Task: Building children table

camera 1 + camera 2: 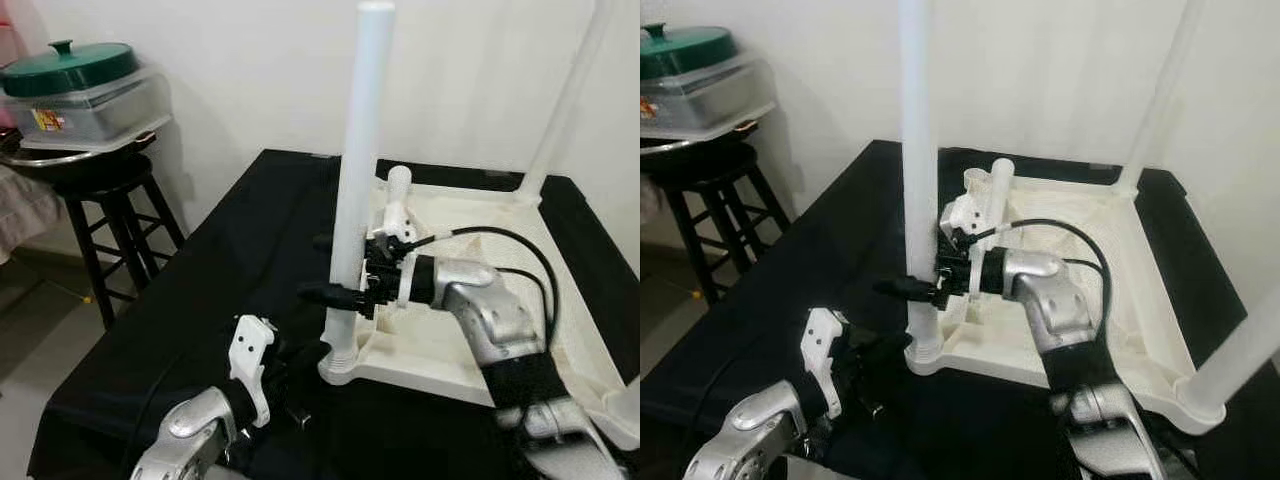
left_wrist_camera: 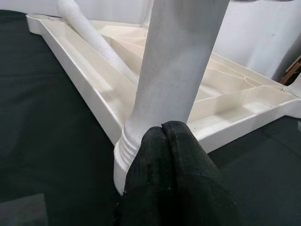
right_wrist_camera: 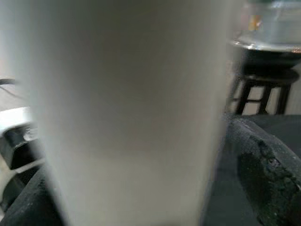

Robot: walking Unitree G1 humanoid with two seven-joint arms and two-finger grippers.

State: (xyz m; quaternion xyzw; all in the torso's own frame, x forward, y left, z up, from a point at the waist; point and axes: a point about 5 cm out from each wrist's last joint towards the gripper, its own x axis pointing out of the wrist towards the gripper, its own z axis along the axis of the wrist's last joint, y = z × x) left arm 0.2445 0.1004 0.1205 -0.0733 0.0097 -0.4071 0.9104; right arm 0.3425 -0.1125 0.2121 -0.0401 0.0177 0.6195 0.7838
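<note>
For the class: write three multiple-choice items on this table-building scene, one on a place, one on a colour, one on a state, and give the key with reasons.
1. Where does the upside-down white tabletop lie?
A. on the black cloth
B. on the stool
C. on the floor

2. What colour is the pot lid on the stool?
A. red
B. green
C. yellow

3. What is the right gripper doing?
A. hanging idle
B. resting open on the cloth
C. standing open around the upright white leg

Key:
1 A, black cloth surrounds the tabletop.
2 B, the lid is dark green.
3 C, its fingers stand open on both sides of the leg; the left gripper is shut at the leg's base.
</note>
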